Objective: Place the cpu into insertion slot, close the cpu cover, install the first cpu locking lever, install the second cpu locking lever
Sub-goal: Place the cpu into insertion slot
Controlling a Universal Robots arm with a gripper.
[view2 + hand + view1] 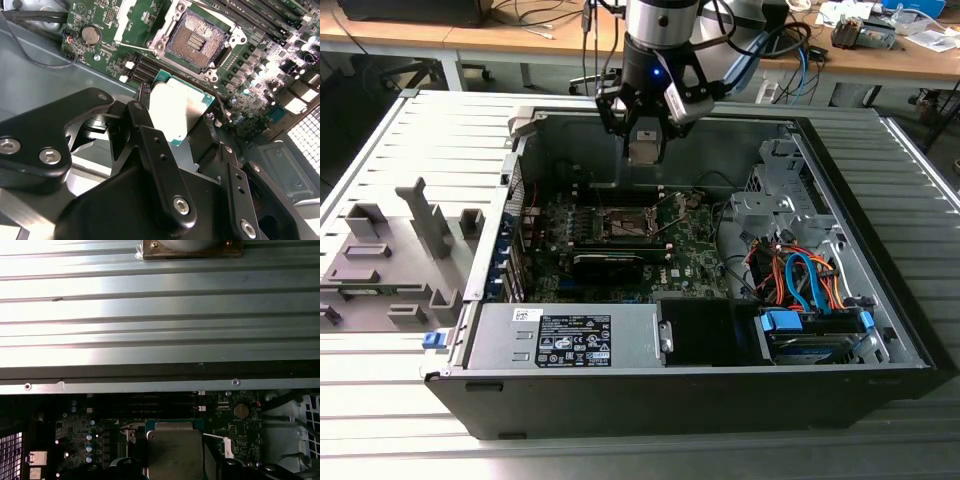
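Black linkages of the gripper (pixel 179 131) stand nearest in the second wrist view, with its fingers clamped on opposite edges of the cpu (pixel 175 107), part of which is hidden behind them. Beyond the held chip, and apart from it, the open insertion slot (pixel 197 42) sits on the green motherboard (pixel 250 75) with its contact field exposed; in the first wrist view the picture's edge cuts off the cpu (pixel 175 455). In the exterior view the gripper (pixel 645 150) hangs above the slot (pixel 623 222) inside the open computer case (pixel 890 300).
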